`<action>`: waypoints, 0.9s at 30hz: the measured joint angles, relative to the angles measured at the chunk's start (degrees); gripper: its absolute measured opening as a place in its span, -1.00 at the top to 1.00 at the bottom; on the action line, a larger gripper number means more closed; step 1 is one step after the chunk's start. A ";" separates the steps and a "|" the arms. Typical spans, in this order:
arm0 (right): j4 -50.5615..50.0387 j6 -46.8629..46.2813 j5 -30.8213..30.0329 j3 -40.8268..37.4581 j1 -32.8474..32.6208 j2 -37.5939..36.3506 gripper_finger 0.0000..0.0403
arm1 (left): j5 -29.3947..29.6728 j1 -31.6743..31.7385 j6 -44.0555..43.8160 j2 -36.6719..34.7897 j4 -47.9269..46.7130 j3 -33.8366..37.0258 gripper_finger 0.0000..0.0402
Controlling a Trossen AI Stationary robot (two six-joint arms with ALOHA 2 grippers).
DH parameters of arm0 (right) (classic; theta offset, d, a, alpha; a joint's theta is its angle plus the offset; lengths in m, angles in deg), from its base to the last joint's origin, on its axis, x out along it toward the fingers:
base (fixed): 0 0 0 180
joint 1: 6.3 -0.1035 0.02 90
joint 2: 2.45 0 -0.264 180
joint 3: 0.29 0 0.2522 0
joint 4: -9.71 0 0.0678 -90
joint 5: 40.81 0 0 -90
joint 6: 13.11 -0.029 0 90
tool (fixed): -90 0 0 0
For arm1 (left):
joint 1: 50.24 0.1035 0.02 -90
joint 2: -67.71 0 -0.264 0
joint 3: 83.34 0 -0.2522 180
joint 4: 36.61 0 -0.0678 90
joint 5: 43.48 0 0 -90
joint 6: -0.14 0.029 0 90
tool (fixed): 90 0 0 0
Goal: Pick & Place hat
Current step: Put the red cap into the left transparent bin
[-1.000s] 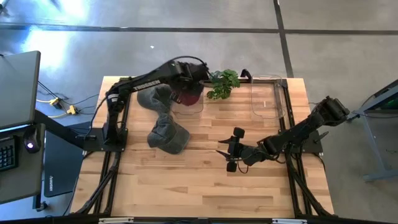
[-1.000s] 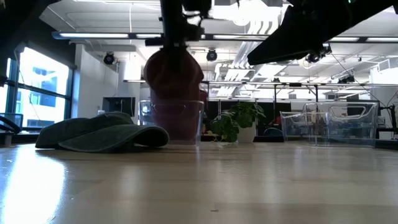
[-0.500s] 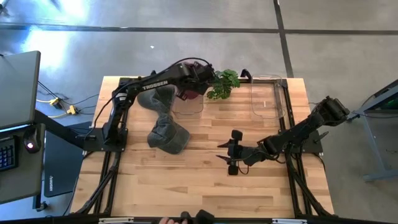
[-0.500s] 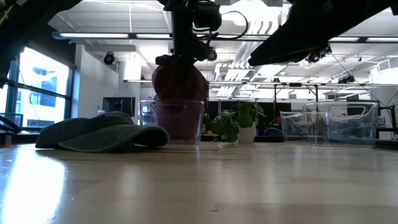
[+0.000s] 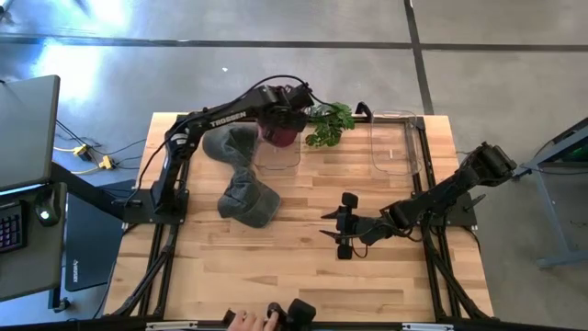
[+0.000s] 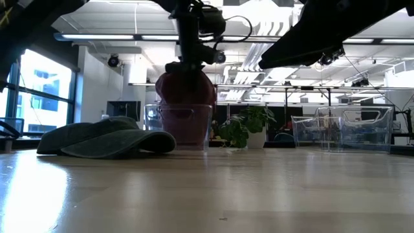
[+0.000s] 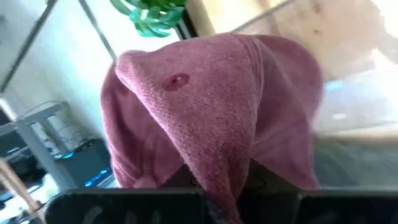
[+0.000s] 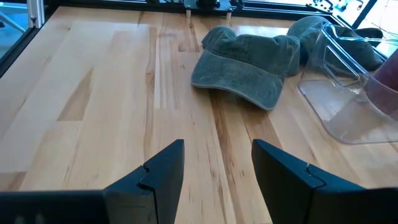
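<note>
A maroon hat (image 5: 280,134) hangs from my left gripper (image 5: 287,112) at the table's far side, and its lower part is down inside a clear bin (image 5: 276,154). The low view shows the maroon hat (image 6: 184,97) bulging above the bin's rim (image 6: 184,107). Two grey-green hats lie flat on the table, one (image 5: 230,145) left of the bin and one (image 5: 249,199) nearer the middle. My right gripper (image 5: 344,226) waits open, low over the table's middle, touching nothing. In the right wrist view it (image 8: 217,168) faces the nearer grey-green hat (image 8: 249,59). My left gripper is shut on the maroon hat, pinching a gathered fold of its cloth (image 7: 214,180) between the two fingers. It comes from above, pointing down. The hat hangs below the fingers, with its lower part inside the clear bin (image 6: 184,126).
A small green plant (image 5: 329,124) stands just right of the bin. A second clear bin (image 5: 395,147) sits at the far right. A person's hand (image 5: 241,318) shows at the table's near edge. Bare wood lies between my right gripper and the near edge.
My left gripper has moved down over the clear bin with the maroon hat still in its hold. The hat has sunk lower into the bin. A person's hand has come into view at the near edge.
</note>
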 joint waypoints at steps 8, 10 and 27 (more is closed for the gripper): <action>0.04 -0.02 1.52 0.00 -0.13 0.00 0.08 | 6.18 0.77 2.46 3.97 2.77 0.00 0.69; 0.04 -0.02 1.54 0.00 -0.22 0.00 0.08 | 8.76 0.65 2.77 4.85 4.07 0.03 0.59; 0.04 0.02 2.57 0.00 -0.39 -0.02 0.08 | 5.17 1.92 -2.94 5.25 -6.43 -14.25 0.14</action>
